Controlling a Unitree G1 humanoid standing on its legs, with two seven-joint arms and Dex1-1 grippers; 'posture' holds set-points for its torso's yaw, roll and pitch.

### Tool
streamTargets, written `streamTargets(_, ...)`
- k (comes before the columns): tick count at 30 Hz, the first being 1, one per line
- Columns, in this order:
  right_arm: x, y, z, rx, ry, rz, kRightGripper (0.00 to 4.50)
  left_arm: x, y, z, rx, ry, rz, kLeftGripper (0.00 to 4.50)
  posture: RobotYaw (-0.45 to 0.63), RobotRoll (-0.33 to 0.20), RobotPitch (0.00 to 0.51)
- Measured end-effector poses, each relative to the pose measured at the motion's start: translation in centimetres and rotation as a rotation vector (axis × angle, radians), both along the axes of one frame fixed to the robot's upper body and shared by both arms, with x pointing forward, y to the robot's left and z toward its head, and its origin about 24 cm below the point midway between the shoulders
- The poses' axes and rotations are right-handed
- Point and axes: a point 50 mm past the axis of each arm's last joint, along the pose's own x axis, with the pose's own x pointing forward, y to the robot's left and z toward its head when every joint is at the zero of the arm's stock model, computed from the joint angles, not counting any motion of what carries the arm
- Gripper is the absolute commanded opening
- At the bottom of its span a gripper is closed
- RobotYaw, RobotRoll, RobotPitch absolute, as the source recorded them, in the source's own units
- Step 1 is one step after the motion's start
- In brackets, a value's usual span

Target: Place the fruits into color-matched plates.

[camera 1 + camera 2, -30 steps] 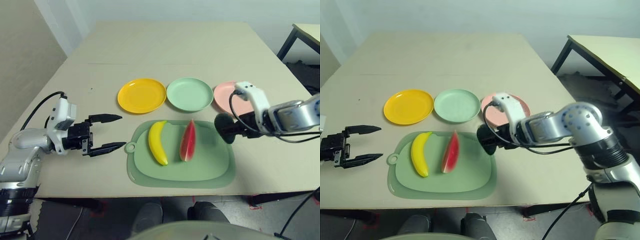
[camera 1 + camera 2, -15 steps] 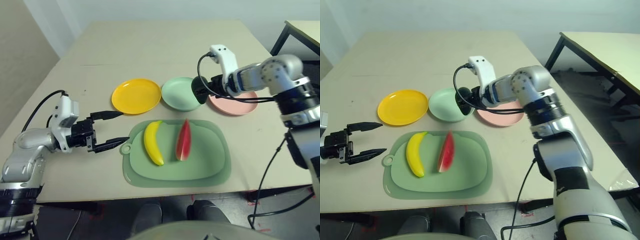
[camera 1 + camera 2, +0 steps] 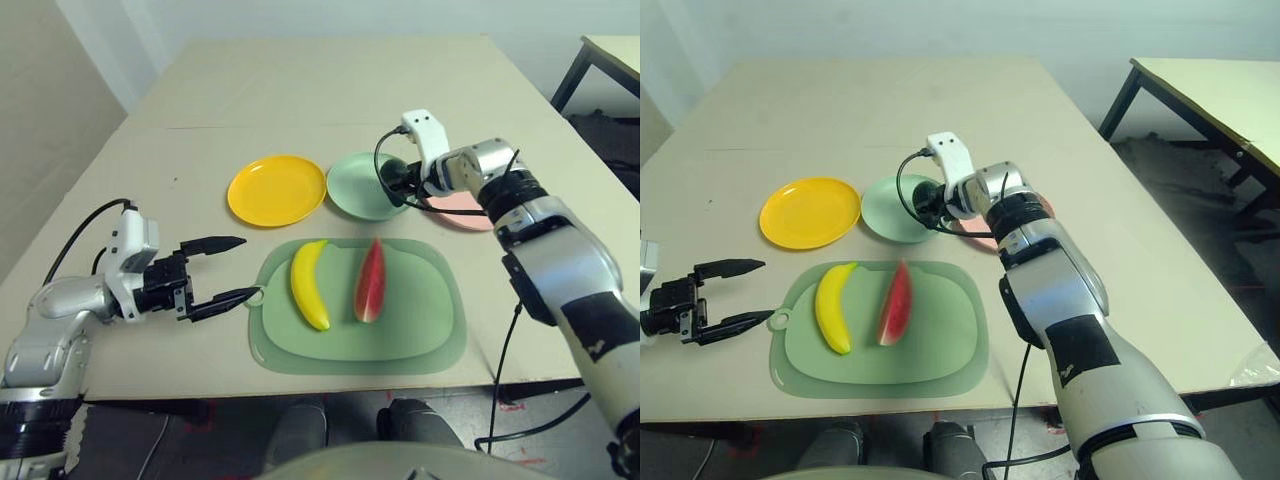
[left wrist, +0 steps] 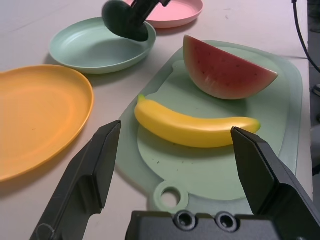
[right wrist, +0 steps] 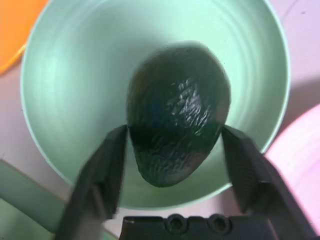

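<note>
Beige tabletop (image 3: 330, 90) carries three plates in a row at centre frame. Right gripper (image 5: 172, 145) hangs over the green plate (image 3: 362, 185) with the avocado (image 5: 175, 130) between its fingers; whether the fingers are gripping or releasing cannot be told. Judged progress: first fruit nearly placed. Banana (image 3: 308, 285) and watermelon wedge (image 3: 370, 280) lie on the green mat (image 3: 420, 330), below the plates; yellow plate (image 3: 277, 190) and pink plate (image 3: 470, 212) hold nothing. Left gripper (image 3: 222, 270), centre left, stands spread apart and empty. No legible writing or brand marks.
</note>
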Motion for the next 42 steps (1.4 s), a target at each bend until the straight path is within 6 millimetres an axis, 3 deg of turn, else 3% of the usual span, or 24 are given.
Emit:
streamTargets(5, 0.3, -1.9, 1.6, -0.026, -0.027, -0.002, 4.47, 0.1, 0.3, -0.2, 0.000, 0.001, 0.005, 4.50, 0.15, 0.000, 0.050)
streamTargets(9, -0.1, -4.0, 4.7, -0.054, -0.095, 0.062, 4.47, 0.5, 0.7, -0.2, -0.002, -0.008, 0.002, 4.50, 0.13, 0.000, 0.045)
streamTargets(13, -2.8, -4.3, 7.8, -0.086, -0.252, 0.334, 4.47, 0.9, 1.2, -0.2, 0.006, -0.009, 0.000, 4.50, 0.12, 0.000, 0.045)
streamTargets(16, -6.0, -4.7, 7.4, -0.173, -0.258, 0.541, 4.47, 1.2, 1.3, -0.2, 0.010, -0.011, -0.007, 4.50, 0.12, 0.000, 0.046)
streamTargets(19, -8.0, -5.3, 6.4, -0.205, -0.138, 0.539, 4.47, 1.2, 1.5, -0.3, 0.013, -0.007, -0.009, 4.50, 0.12, 0.000, 0.051)
streamTargets(21, -8.8, -4.8, 6.5, -0.146, -0.069, 0.487, 4.47, 1.2, 1.5, -0.3, 0.013, -0.008, -0.010, 4.50, 0.11, 0.000, 0.054)
streamTargets(23, -10.1, -3.7, 7.2, -0.139, -0.092, 0.567, 4.47, 1.3, 1.4, -0.2, 0.015, -0.009, -0.013, 4.50, 0.10, 0.000, 0.055)
streamTargets(26, -11.6, -3.2, 8.3, -0.272, -0.266, 0.778, 4.47, 1.2, 1.6, -0.3, 0.025, 0.000, -0.012, 4.50, 0.10, 0.000, 0.055)
streamTargets(30, -12.3, -2.4, 8.1, -0.483, -0.436, 1.105, 4.47, 1.5, 2.0, -0.3, 0.031, 0.000, 0.004, 4.50, 0.09, 0.000, 0.052)
streamTargets(36, -11.2, 0.1, 6.9, -0.778, -0.705, 1.620, 4.47, 2.0, 1.7, 0.2, 0.036, -0.016, -0.016, 4.50, 0.08, 0.000, 0.060)
streamTargets(42, -9.8, 2.2, 7.3, -0.978, -0.849, 1.954, 4.47, 1.9, 1.7, 0.0, 0.039, -0.005, -0.025, 4.50, 0.10, 0.000, 0.069)
